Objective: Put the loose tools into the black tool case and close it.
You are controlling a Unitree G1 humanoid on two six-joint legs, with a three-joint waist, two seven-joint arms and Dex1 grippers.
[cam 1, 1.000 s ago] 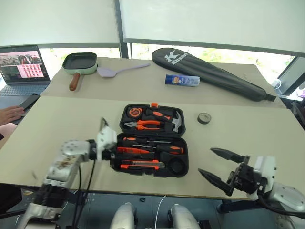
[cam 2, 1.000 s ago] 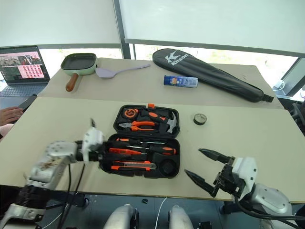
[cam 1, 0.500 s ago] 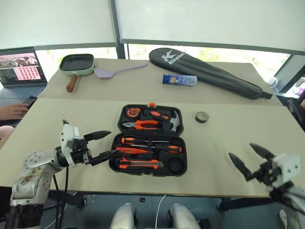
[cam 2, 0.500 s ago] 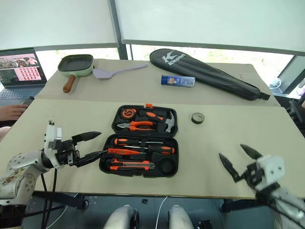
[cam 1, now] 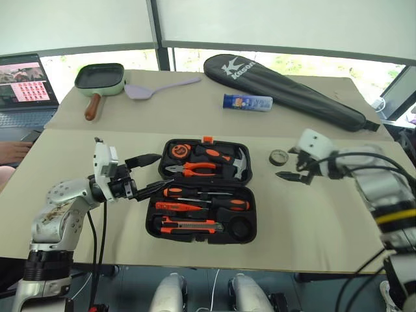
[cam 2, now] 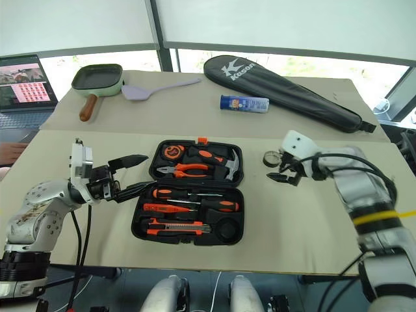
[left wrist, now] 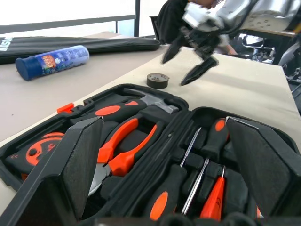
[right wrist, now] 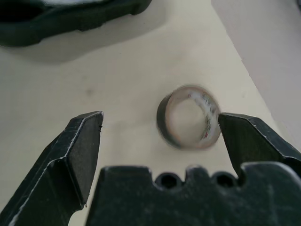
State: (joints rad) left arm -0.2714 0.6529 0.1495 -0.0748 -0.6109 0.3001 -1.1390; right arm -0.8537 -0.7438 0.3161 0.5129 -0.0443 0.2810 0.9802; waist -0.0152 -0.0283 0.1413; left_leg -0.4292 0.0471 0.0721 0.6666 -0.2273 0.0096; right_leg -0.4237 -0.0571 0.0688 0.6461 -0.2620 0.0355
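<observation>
The black tool case [cam 1: 158,223] lies open in the middle of the table. Two screwdrivers [cam 1: 203,193], an orange tester pen [cam 1: 184,205] and the utility knife [cam 1: 190,225] rest in its near half. Pliers and a hammer sit in the far half. My left gripper [cam 1: 150,173] is open, level, just left of the case and a little above the table. The small dark tape roll [cam 1: 278,156] lies on the table right of the case. My right gripper [right wrist: 160,127] is open, tilted down, right beside the roll [right wrist: 189,117] without touching it.
A long black racket bag [cam 1: 286,91] and a blue can [cam 1: 247,102] lie on the far table. A green pan [cam 1: 97,78] and a purple spatula [cam 1: 156,88] sit far left. A laptop [cam 1: 23,78] and a person's hand [cam 1: 8,151] are at the left edge.
My right arm has swung from the table's near edge forward to the tape roll. The left gripper has opened, left the case's left end and risen a little.
</observation>
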